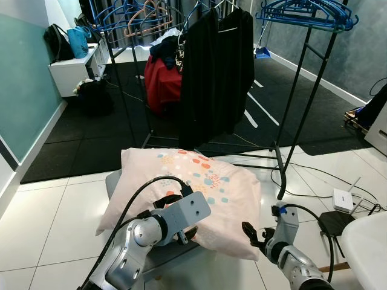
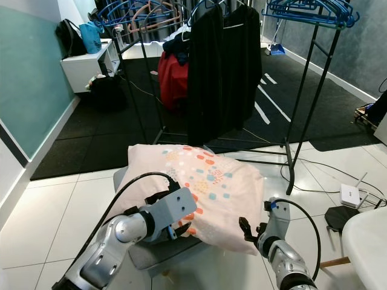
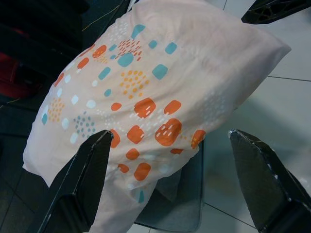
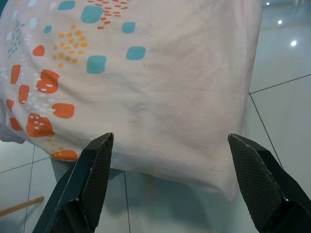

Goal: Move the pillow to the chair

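Left gripper [image 3: 170,184]: fingers [image 3: 80,187] spread wide, nothing between them. The pillow [image 3: 146,92] lies just beyond the tips, its near corner drooping into the gap between the two fingers without touching either. In the head views the left gripper [image 1: 178,232] sits at the pillow's near-left edge, partly tucked under the wrist housing.

Right gripper [image 4: 170,187]: fingers [image 4: 257,184] also wide apart, holding nothing. The pillow's near edge hangs just ahead of and between the tips. In the head views the right gripper [image 1: 251,232] is just beside the pillow's near-right corner; contact cannot be judged.

Pillow: pale pink, with orange, teal and white patches. It rests on the grey chair [image 3: 187,204], overhanging the seat on several sides; the seat shows under the near corner and at the far-left side [image 1: 113,181].

Beyond the pillow, farther from both sets of fingers: a black rack [image 1: 296,115] carrying dark clothes [image 1: 217,72] and blue hangers [image 1: 302,12], standing where the white tile floor [image 1: 48,217] meets a dark mat [image 1: 91,139]. A red garment [image 1: 162,84] hangs behind the dark clothes. Out past the right fingers, cables and a white router [image 1: 343,199] lie on the tiles. Far to the left, a white shelf [image 1: 75,69] holds bags.
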You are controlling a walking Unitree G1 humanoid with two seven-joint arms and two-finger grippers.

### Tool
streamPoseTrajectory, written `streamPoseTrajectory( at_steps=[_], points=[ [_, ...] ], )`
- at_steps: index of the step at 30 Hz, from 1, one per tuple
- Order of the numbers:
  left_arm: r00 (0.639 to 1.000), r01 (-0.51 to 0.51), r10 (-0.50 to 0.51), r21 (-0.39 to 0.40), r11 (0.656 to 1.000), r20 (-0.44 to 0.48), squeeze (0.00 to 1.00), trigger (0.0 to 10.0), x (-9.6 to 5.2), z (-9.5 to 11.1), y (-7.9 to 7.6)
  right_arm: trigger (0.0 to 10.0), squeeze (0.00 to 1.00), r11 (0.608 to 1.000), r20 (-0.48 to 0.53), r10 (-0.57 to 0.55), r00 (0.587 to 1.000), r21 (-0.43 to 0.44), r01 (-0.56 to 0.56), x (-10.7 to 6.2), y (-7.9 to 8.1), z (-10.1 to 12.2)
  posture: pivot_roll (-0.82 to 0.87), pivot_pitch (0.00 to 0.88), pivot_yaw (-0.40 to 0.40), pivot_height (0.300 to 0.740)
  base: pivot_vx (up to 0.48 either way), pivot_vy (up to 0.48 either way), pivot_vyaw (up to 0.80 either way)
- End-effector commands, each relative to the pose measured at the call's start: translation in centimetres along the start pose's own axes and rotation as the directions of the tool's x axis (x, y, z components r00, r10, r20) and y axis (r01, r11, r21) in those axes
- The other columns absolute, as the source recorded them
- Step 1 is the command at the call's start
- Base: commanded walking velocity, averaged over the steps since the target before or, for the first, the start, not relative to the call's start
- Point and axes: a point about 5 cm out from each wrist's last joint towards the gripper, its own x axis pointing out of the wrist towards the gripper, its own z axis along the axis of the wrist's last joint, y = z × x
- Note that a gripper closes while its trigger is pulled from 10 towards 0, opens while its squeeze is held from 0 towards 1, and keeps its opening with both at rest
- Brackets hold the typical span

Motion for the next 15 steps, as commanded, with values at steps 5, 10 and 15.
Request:
streamPoseTrajectory(
  at_steps=[5,10,15],
  points=[
    [1.0,0.003,-0.003,0.005,1.0,-0.004,0.0,10.0,-0.27,-0.15,0.02,10.0,0.0,1.0,-0.001,-0.001,1.0,0.029,0.001,-0.02,0.06,-0.23,-0.1,0.025,0.019,0.74,0.0,0.0,0.0],
    [1.0,0.002,-0.002,0.006,1.0,-0.003,0.0,10.0,-0.32,-0.13,0.02,10.0,0.0,1.0,-0.001,-0.002,1.0,0.029,0.002,-0.03,0.05,-0.24,-0.1,0.026,0.019,0.74,0.0,0.0,0.0],
    [1.0,0.003,-0.003,0.006,1.0,-0.002,0.0,10.0,-0.36,-0.08,0.09,10.0,0.0,1.0,0.0,-0.001,1.0,0.03,0.001,0.01,0.1,-0.18,-0.11,0.034,0.015,0.74,0.0,0.0,0.0]
  ],
)
